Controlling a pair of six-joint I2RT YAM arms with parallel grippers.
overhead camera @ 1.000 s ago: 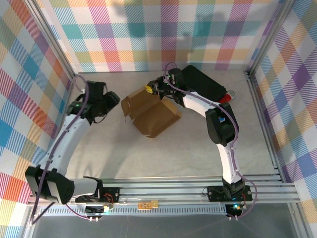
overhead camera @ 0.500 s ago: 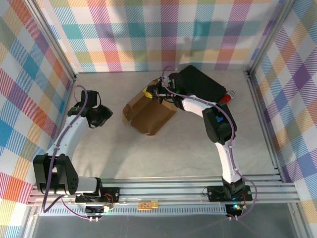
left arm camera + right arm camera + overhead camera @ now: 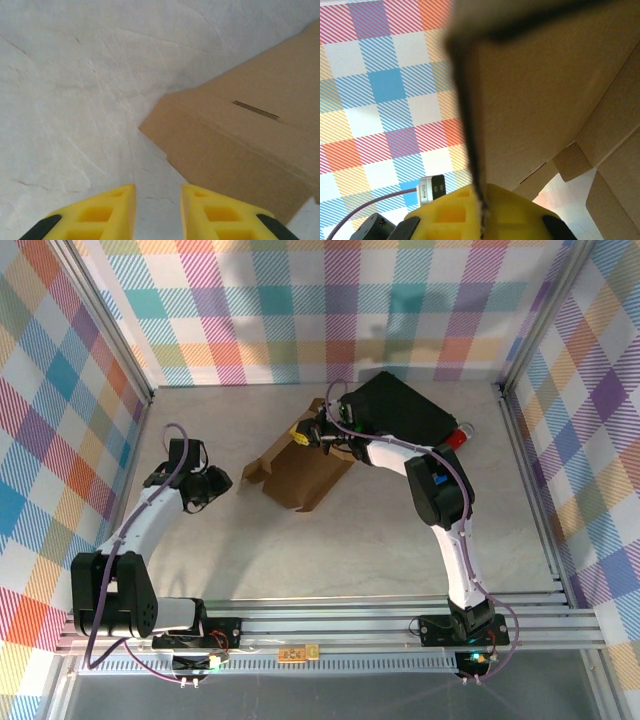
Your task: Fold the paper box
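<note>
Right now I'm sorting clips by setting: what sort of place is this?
Likely a lab robot test cell: aluminium frame, plaid backdrop walls, and a left arm and right arm bolted at the edge of a table with a paper box on it.

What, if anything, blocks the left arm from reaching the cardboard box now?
Probably nothing: yes, it looks reachable. The left tool is open and faces a corner of the box, with just bare table between them. The right tool grips the far edge, clear of that path.

Worktop (image 3: 330,540): pale, marbled.
Centre: brown box (image 3: 300,478).
Back right: black case (image 3: 410,410), small red object (image 3: 455,437) just beside it.
</note>
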